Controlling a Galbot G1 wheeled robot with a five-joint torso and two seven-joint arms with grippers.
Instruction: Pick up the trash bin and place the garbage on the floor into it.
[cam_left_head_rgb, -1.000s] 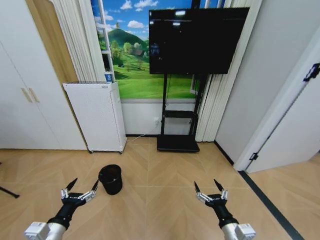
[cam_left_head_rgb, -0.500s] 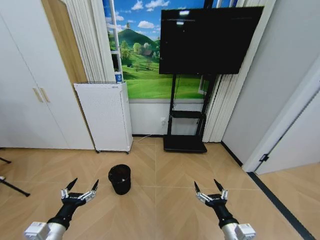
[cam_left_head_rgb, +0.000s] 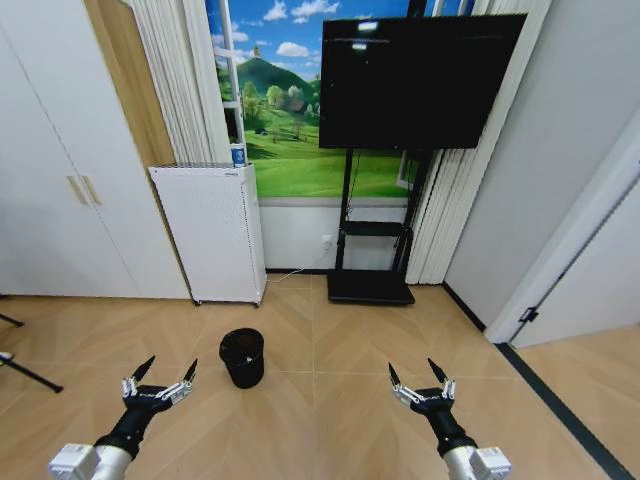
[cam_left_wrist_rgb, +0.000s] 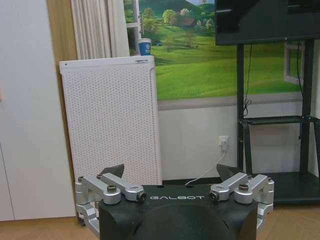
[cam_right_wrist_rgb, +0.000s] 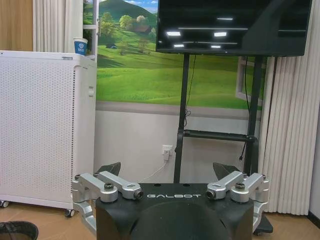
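The trash bin (cam_left_head_rgb: 242, 357) stands upright on the floor (cam_left_head_rgb: 330, 400), out in front of the robot and a bit to its left side. The left gripper (cam_left_head_rgb: 157, 381) hangs low, near the bin but not touching it, and the bin sits just ahead and to the inner side of it. Its fingers (cam_left_head_rgb: 142, 368) are spread wide apart and hold nothing. The right gripper (cam_left_head_rgb: 418, 380) is well apart from the bin, with its fingers wide apart and empty too. So the left arm looks like the nearer one to reach the bin. A white box with tiny holes (cam_left_head_rgb: 210, 232) stands farther back by the wall.
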